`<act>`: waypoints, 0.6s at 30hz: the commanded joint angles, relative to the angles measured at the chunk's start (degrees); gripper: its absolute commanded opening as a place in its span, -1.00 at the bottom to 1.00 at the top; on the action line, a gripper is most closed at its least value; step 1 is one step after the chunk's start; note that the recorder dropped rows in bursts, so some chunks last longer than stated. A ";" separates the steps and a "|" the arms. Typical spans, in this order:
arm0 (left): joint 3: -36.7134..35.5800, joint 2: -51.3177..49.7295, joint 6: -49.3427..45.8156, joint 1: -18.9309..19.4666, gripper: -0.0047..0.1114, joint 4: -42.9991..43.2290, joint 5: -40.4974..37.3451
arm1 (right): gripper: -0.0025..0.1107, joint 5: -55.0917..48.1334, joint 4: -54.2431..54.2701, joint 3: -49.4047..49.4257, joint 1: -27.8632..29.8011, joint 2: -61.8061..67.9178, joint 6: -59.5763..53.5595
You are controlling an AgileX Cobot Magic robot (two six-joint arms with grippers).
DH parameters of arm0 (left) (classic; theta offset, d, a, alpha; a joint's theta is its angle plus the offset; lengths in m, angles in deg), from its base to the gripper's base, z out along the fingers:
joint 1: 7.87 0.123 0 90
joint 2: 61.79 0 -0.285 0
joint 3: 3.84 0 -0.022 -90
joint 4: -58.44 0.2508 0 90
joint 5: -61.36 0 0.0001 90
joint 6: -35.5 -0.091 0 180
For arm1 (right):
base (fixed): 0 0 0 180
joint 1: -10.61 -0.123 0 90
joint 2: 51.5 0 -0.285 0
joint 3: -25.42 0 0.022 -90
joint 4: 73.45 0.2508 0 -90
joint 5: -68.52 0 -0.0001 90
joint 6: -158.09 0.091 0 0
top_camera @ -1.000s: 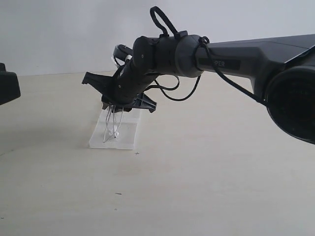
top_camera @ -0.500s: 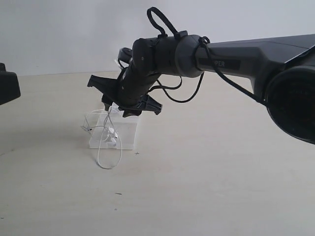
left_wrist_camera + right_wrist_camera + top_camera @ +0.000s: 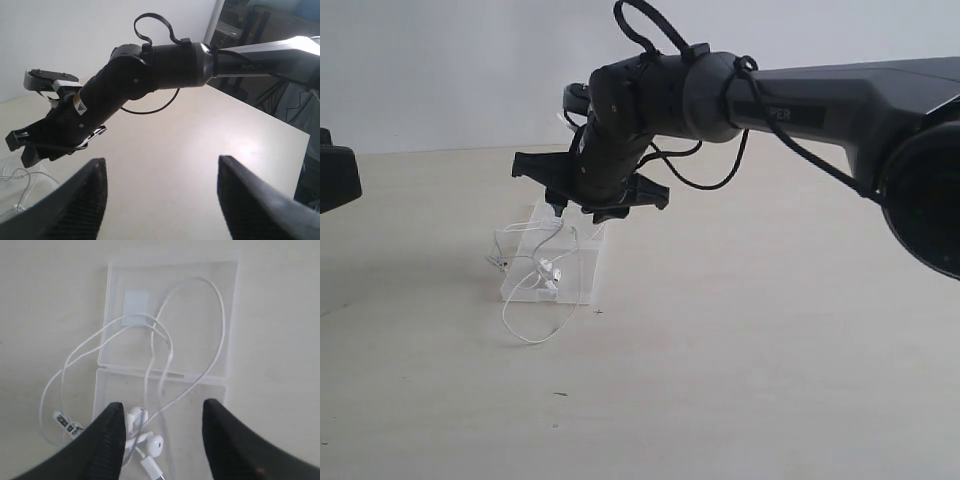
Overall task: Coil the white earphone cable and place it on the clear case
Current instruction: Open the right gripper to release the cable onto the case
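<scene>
Now that the right gripper (image 3: 162, 405) has opened, the white earphone cable (image 3: 155, 442) lies released beneath its fingers on the clear case (image 3: 190, 310), partly overhanging. The left gripper (image 3: 160, 161) is spread, idle.

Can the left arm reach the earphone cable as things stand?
Probably not cleanly: the right gripper hangs open directly over the white earphone cable and clear case, blocking a top approach.

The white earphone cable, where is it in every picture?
Exterior view: the white earphone cable lies left of centre on the clear case, one loop on the table.
Left wrist view: cable loops, bottom-left corner.
Right wrist view: cable mid-picture, across the case.
Shared landmark: the right hand, just above it.
</scene>
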 commanded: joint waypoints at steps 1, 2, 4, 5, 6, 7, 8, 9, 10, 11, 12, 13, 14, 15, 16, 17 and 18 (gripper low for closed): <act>-0.27 0.32 0.17 0.03 0.15 -0.71 -0.59 | -0.11 -0.10 -2.95 0.17 0.35 -1.85 -0.56; -0.27 0.32 0.17 0.03 0.15 -0.71 -0.59 | -0.12 0.01 -2.95 0.17 0.35 -1.85 -0.56; -0.27 0.32 0.17 0.03 0.15 -0.71 -0.59 | -0.16 -0.12 -3.03 0.17 0.35 -1.58 -0.56; -0.27 0.32 0.17 0.03 0.15 -0.71 -0.44 | -0.19 -0.42 -3.03 0.17 0.35 -1.44 -0.56; -0.27 0.32 0.17 0.03 0.15 -0.71 -0.35 | -0.21 -0.72 -3.23 0.17 0.35 -1.44 -0.56; -0.27 0.32 0.17 0.03 0.15 -0.71 -0.35 | -0.24 -0.96 -3.55 0.17 0.35 -1.44 -0.56; -0.27 0.32 0.17 0.03 0.15 -0.71 -0.35 | -0.27 -1.07 -3.55 0.17 0.35 -1.44 -0.56; -0.27 0.32 0.17 0.03 0.15 -0.71 -0.35 | -0.30 -1.32 -3.55 0.17 0.35 -1.44 -0.56; -0.27 0.32 0.17 0.03 0.15 -0.71 -0.35 | -0.33 -1.60 -3.90 0.17 0.35 -1.44 -0.56; -0.27 0.32 0.17 0.03 0.15 -0.71 -0.35 | -0.36 -2.03 -4.65 0.17 0.35 -1.44 -0.56; -0.27 0.32 0.17 0.03 0.15 -0.71 -0.35 | -0.40 -2.51 -5.31 0.17 0.35 -1.44 -0.45; -0.27 0.32 0.17 0.03 0.15 -0.71 -0.35 | -0.45 -2.78 -5.62 0.17 0.35 -1.56 -0.45; -0.27 0.32 0.17 0.03 0.15 -0.71 -0.35 | -0.51 -3.05 -6.22 0.17 0.35 -1.71 -0.42; -0.27 0.32 0.17 0.03 0.15 -0.71 -0.51 | -0.57 -3.20 -6.77 0.17 0.35 -2.15 -0.29; -0.27 0.32 0.17 0.03 0.15 -0.71 -0.51 | -0.61 -3.42 -7.34 0.17 0.35 -2.53 -0.29; -0.27 0.32 0.17 0.03 0.15 -0.71 -0.51 | -0.67 -3.42 -8.10 0.17 0.22 -3.09 -0.29; -0.27 0.32 0.17 0.03 0.15 -0.71 -0.51 | -0.72 -3.69 -9.36 0.17 -0.03 -3.71 -0.16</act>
